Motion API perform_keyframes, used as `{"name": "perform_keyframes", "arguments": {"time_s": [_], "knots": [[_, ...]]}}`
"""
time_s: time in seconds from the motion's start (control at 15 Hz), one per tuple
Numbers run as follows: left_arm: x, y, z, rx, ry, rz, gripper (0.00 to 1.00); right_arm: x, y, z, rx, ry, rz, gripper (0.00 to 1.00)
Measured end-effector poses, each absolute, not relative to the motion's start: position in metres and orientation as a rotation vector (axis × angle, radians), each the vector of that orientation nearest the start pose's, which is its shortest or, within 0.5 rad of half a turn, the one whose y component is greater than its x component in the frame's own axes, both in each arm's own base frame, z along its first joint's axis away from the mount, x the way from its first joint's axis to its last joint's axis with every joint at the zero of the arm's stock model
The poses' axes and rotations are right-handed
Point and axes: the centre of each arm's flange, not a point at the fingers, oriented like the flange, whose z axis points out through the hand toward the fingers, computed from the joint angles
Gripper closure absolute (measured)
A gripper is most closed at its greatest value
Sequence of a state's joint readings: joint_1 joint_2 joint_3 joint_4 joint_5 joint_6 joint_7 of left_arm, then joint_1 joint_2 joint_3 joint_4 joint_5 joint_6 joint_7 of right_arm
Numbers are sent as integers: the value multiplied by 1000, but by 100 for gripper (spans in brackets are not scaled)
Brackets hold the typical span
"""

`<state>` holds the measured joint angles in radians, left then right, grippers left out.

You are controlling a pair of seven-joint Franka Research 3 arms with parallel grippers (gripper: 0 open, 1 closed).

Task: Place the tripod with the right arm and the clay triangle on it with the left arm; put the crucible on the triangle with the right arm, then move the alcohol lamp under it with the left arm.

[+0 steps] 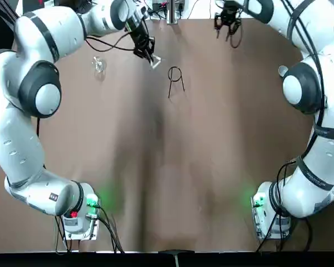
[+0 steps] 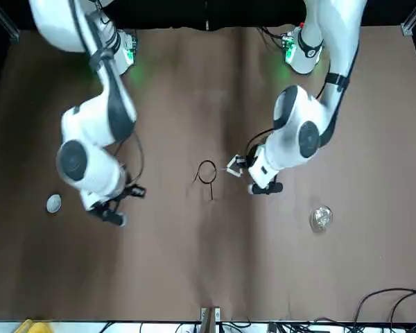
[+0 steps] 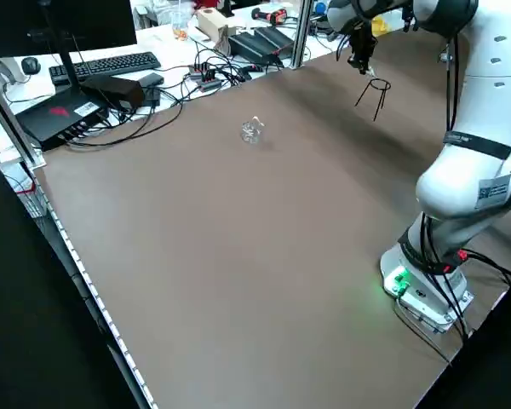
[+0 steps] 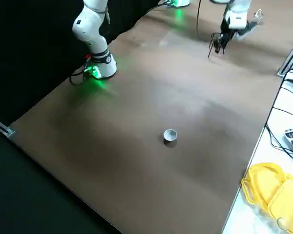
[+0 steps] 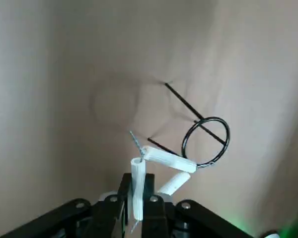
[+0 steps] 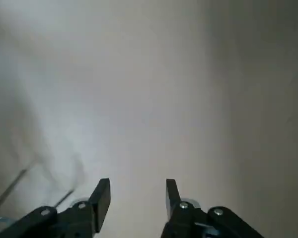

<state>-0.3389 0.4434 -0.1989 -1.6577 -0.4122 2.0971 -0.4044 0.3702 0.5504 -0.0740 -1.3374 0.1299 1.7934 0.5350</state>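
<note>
Nearest to us, at the near edge of the brown bench (image 1: 206, 183), are the bases of the two robot arms, one on the left and one on the right; both arms reach toward the far side.

Farther out, near the middle from left to right, we see the tripod (image 1: 175, 81), a black wire ring on thin legs, standing upright on the bench. The crucible (image 4: 170, 135), a small white cup with a greyish inside, sits well to its right, open side up. The alcohol lamp (image 2: 320, 218), a clear, rounded glass vessel, rests on the bench to the left of the tripod.

The left gripper (image 5: 135, 183) hovers just left of the tripod and a little farther out, its fingers closed on one white tube of the clay triangle (image 5: 169, 158), which it holds above the bench beside the ring.

Farther still, the right gripper (image 6: 138, 191) is in the air to the right of the tripod, fingers apart with nothing between them.

Beyond the far edge, a white bench (image 4: 244, 217) carries yellow trays (image 4: 276, 192) on the right and a black keyboard (image 3: 117, 66) on the left.
</note>
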Motion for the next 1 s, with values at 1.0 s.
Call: {"name": "perform_keyframes", "arguments": {"time_s": [1.0], "knots": [[550, -435, 322, -3555, -208, 223, 88, 686, -137, 320, -3107, -133, 56, 43]]}}
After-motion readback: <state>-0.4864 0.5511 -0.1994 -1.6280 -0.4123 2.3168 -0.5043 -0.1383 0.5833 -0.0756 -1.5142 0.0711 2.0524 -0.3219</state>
